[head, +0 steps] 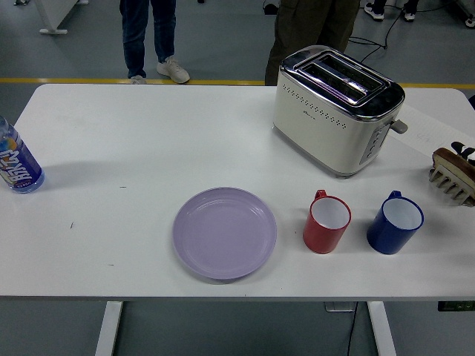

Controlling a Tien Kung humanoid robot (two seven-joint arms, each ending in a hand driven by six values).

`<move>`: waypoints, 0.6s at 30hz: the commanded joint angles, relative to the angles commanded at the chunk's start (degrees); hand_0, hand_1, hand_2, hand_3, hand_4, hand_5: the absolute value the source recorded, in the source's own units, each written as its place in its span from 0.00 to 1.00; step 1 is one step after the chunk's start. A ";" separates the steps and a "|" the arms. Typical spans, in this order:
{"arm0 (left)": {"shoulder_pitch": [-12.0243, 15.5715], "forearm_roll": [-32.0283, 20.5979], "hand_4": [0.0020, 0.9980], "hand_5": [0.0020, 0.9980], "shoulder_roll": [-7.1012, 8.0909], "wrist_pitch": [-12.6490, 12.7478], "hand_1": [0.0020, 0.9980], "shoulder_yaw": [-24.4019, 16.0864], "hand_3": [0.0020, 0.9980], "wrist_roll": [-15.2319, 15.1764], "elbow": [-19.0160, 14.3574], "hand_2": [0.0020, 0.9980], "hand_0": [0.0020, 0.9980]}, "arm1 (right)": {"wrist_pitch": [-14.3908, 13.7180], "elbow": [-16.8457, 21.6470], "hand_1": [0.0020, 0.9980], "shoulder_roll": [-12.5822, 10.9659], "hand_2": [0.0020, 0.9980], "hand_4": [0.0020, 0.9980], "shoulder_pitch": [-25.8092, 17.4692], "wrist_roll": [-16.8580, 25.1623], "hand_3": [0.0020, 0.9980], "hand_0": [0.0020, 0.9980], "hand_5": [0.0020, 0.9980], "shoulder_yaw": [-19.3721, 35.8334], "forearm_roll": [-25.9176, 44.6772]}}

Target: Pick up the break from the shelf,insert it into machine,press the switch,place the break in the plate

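A brown slice of bread stands in a pale rack at the table's right edge. A small black part of my right hand shows at the right edge, just above the bread; most of it is cut off. The cream and chrome toaster stands at the back right, its slots empty and its lever on the right end. The lilac plate lies empty near the front middle. My left arm is out of view.
A red mug and a blue mug stand between the plate and the rack. A water bottle stands at the left edge. Two people stand beyond the far edge of the table.
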 joint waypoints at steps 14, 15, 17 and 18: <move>-0.29 -0.20 0.33 0.82 0.11 0.09 0.50 0.10 0.55 -0.01 0.00 0.49 0.63 | 2.52 -3.49 0.93 1.02 0.96 0.85 3.92 -5.57 0.97 1.00 0.21 -4.85 -17.31; -0.29 -0.21 0.33 0.82 0.10 0.11 0.50 0.07 0.55 -0.01 0.00 0.49 0.63 | 2.58 -3.77 0.93 1.09 0.96 0.85 4.10 -5.74 0.97 1.00 0.21 -5.15 -17.07; -0.33 -0.22 0.33 0.82 0.09 0.12 0.50 0.10 0.55 -0.01 0.00 0.49 0.63 | 2.57 -4.31 0.93 1.23 0.96 0.85 4.43 -5.90 0.97 1.00 0.23 -5.64 -16.34; -0.34 -0.26 0.33 0.82 0.09 0.12 0.50 0.12 0.55 -0.01 0.00 0.49 0.63 | 2.57 -4.58 0.93 1.28 0.96 0.85 4.63 -5.97 0.97 1.00 0.23 -5.84 -16.28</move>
